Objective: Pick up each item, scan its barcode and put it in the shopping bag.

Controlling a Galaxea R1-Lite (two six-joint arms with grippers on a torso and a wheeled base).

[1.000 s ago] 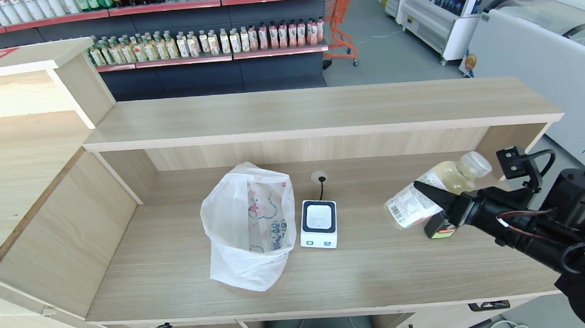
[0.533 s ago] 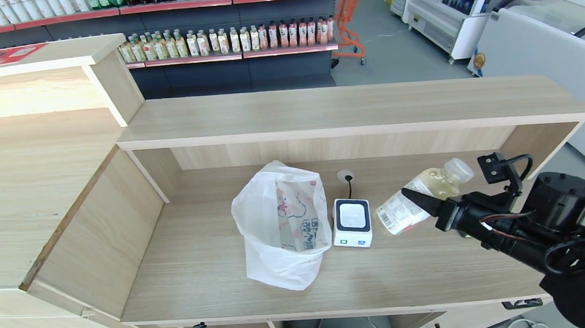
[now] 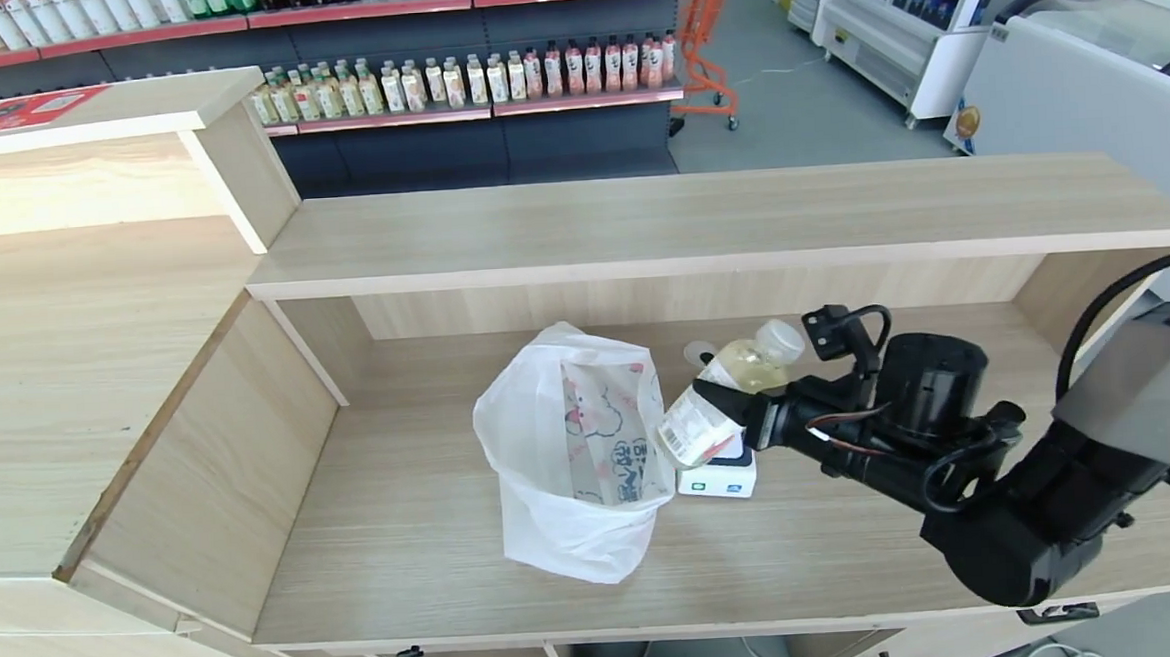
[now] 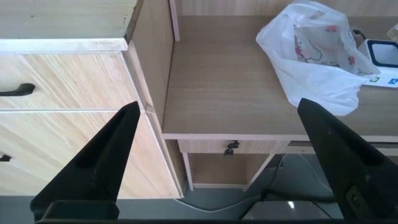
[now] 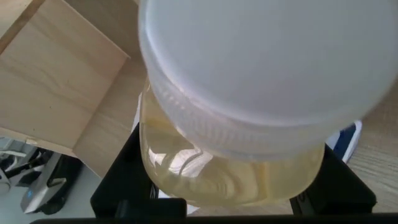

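Holding bottle (image 3: 739,368) tilted over scanner (image 3: 718,480) beside bag (image 3: 571,449), right gripper (image 3: 707,404) clamped, left gripper (image 4: 217,106) spread wide

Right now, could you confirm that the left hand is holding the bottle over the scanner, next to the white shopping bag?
Not quite: it is the right hand, not the left, that is holding the bottle over the scanner, next to the white shopping bag. The head view shows this.
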